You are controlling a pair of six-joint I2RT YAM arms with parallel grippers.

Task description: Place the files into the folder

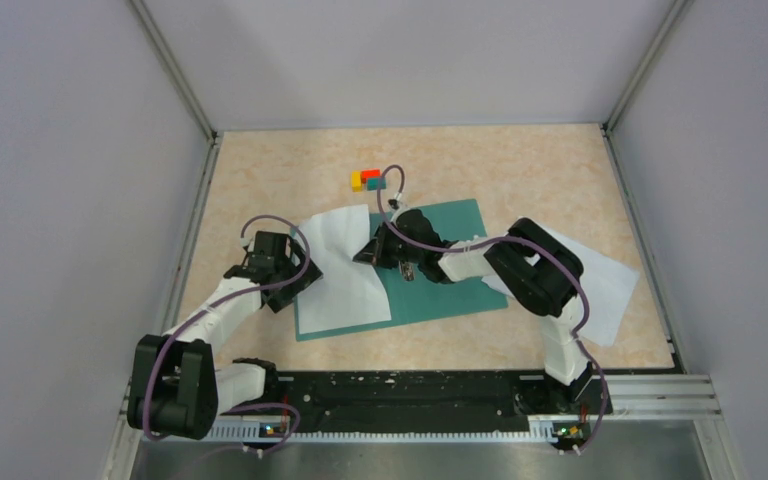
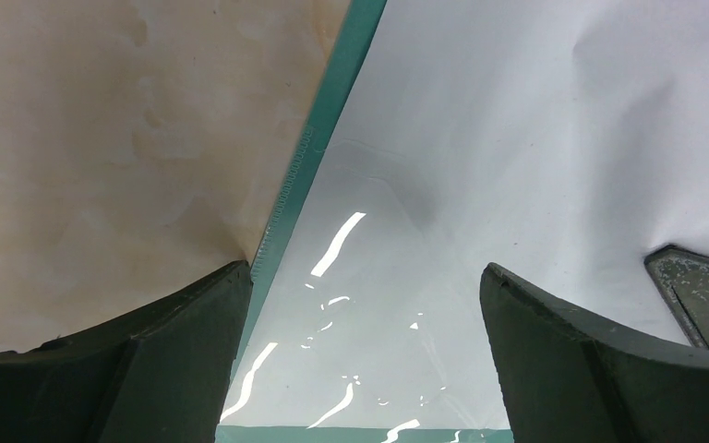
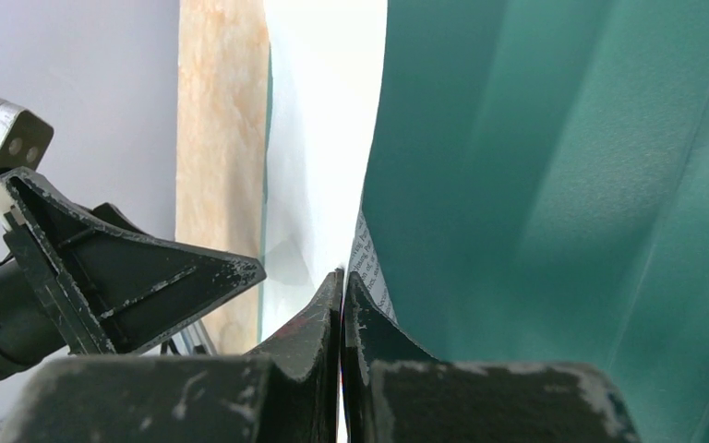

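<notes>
Right wrist view: right jaws clenched on the files (image 3: 366, 266); left jaws wide open, empty, above the folder (image 3: 563, 185).

White files (image 1: 343, 268) overlap the teal folder's (image 1: 430, 298) left side.

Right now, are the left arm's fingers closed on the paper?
No, the left fingers stand wide apart over the white sheet, gripping nothing.

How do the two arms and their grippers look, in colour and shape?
The left arm and right arm have white links and black joints, with a purplish-grey cable looped along each. The left gripper and right gripper have dark, wedge-shaped fingers, the right ones scuffed.
</notes>
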